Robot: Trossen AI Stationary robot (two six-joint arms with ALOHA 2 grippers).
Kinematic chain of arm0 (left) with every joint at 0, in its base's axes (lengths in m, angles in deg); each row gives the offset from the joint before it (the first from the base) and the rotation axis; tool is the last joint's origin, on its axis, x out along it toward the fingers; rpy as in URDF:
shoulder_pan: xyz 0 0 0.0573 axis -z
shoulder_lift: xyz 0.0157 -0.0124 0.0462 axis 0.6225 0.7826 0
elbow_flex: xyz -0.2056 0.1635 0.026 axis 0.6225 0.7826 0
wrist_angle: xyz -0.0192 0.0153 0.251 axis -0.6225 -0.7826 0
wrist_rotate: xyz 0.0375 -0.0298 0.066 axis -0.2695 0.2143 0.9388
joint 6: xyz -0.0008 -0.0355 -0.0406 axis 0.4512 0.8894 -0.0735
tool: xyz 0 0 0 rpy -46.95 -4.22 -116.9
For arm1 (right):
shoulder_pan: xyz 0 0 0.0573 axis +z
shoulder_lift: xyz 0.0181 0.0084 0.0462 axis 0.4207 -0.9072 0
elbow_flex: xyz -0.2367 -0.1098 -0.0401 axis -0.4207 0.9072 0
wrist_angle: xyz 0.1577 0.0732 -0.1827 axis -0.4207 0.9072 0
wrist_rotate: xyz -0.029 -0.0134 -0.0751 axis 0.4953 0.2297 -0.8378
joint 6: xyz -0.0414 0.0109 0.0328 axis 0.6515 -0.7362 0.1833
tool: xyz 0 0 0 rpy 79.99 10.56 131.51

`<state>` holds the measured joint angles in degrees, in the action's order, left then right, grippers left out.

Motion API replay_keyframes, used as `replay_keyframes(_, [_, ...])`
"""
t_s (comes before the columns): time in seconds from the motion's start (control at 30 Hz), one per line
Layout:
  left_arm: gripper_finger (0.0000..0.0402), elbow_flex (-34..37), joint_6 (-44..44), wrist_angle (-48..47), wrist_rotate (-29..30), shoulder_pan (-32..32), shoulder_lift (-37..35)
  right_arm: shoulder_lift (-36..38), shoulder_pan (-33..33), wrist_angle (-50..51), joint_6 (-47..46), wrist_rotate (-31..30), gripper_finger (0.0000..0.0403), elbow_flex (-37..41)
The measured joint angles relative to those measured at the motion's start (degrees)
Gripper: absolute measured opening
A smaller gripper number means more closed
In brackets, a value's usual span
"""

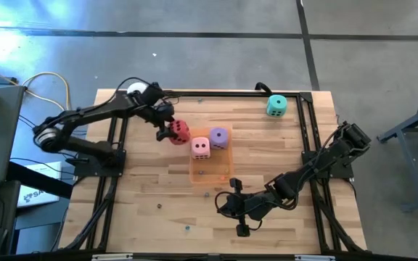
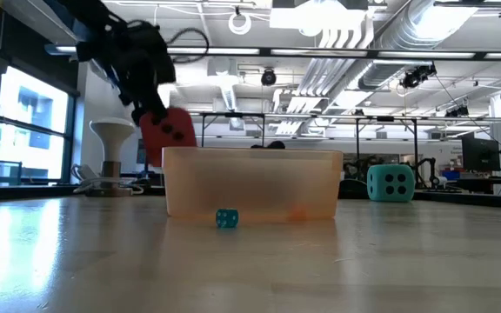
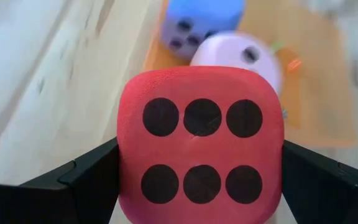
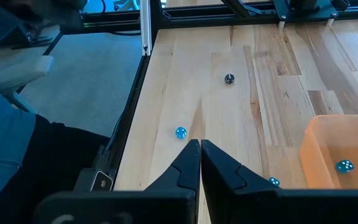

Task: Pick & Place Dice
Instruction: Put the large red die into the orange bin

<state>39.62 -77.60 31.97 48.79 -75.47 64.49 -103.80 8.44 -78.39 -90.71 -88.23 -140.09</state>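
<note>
At the left of the bench [image 1: 136,217], the left end effector [image 1: 167,131] holds the red die [image 1: 179,132] clamped between its two fingers [image 3: 86,180], raised clear of the wood as the low view shows, and just beside the orange tray [image 1: 210,175] on its left edge; the left wrist view has the six-pip face square to the camera with the tray beyond it. So the step in hand looks like the carry of the red die towards the tray, with the release not yet made. Inside the tray the pink die [image 1: 200,147] and the purple die [image 1: 219,138] sit side by side at its far end, touching or nearly so. The next move, as I judge it, calls for bringing the red die over the bare near part of the tray, lowering and then letting go without nudging those two. Further right the teal die [image 1: 276,106] rests alone near the far right corner, well apart from the tray. The right end effector [image 1: 227,205] waits at the near edge with its fingers pressed together, holding nothing
</note>
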Motion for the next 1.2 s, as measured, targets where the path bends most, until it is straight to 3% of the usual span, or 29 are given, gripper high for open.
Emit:
replay_keyframes(0.27, [0.0357,0.0,-2.7,5.1,-3.5,11.8,-8.6,0.0,0.0,0.0,0.0,-0.1,0.0004,0.0])
replay_keyframes(0.6, [0.0360,-0.1,0.4,17.6,10.2,29.8,-1.7,0.0,0.0,-5.6,-5.7,0.0,0.0004,0.0])
replay_keyframes(0.8, [0.0361,-0.1,3.0,19.2,14.6,33.0,4.1,0.0,0.3,-5.1,-2.3,0.0,0.0004,0.0])
replay_keyframes(0.97, [0.0361,-0.1,3.8,19.6,14.7,33.2,8.1,0.0,0.4,-4.0,-1.7,0.0,0.0004,0.0])
replay_keyframes(1.2, [0.0362,-0.1,5.4,20.1,18.5,33.4,10.2,0.0,0.4,-4.2,-1.6,0.0,0.0004,0.0])
